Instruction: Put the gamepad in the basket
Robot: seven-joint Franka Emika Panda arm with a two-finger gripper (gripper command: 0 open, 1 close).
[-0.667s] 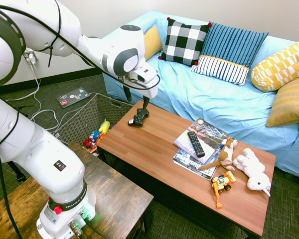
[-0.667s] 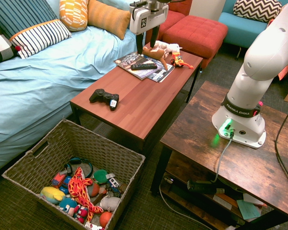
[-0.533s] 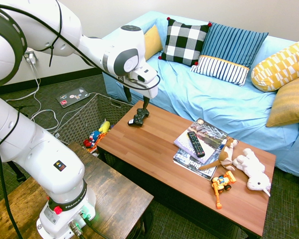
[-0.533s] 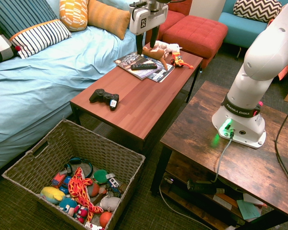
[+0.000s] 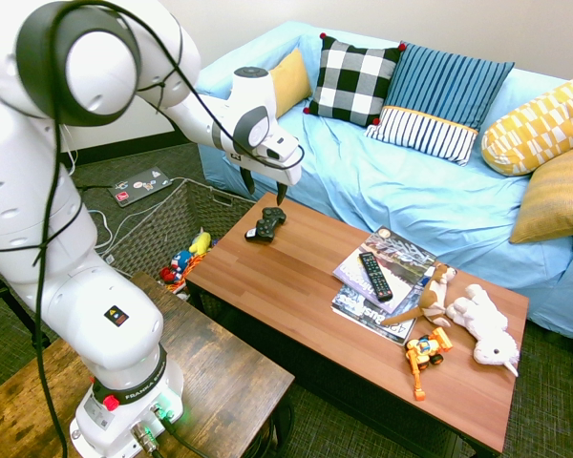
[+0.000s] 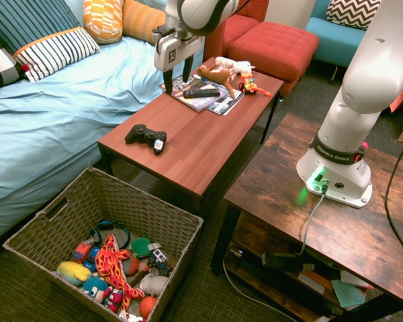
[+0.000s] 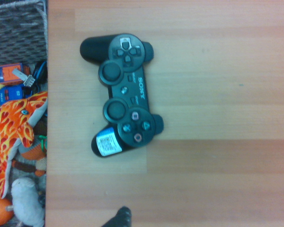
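Note:
The black gamepad (image 5: 265,225) (image 6: 146,138) lies flat near the end of the reddish wooden coffee table (image 5: 306,296), close to the edge above the basket. It fills the middle of the wrist view (image 7: 121,94), buttons facing up. My gripper (image 5: 265,188) (image 6: 177,79) hangs open in the air above the table, over the gamepad and apart from it, with nothing between its fingers. The woven basket (image 6: 141,194) (image 5: 158,229) stands on the floor beside that table end, and several toys lie in it.
A black remote (image 5: 374,275) lies on magazines (image 5: 363,305) mid-table. Plush animals (image 5: 482,324) and an orange toy vehicle (image 5: 425,353) sit at the far end. A blue sofa (image 5: 411,191) with cushions runs behind. A dark wooden table (image 6: 322,215) stands alongside.
The arm has swung so that the gripper moved a little toward the sofa and came lower. The gamepad has not moved.

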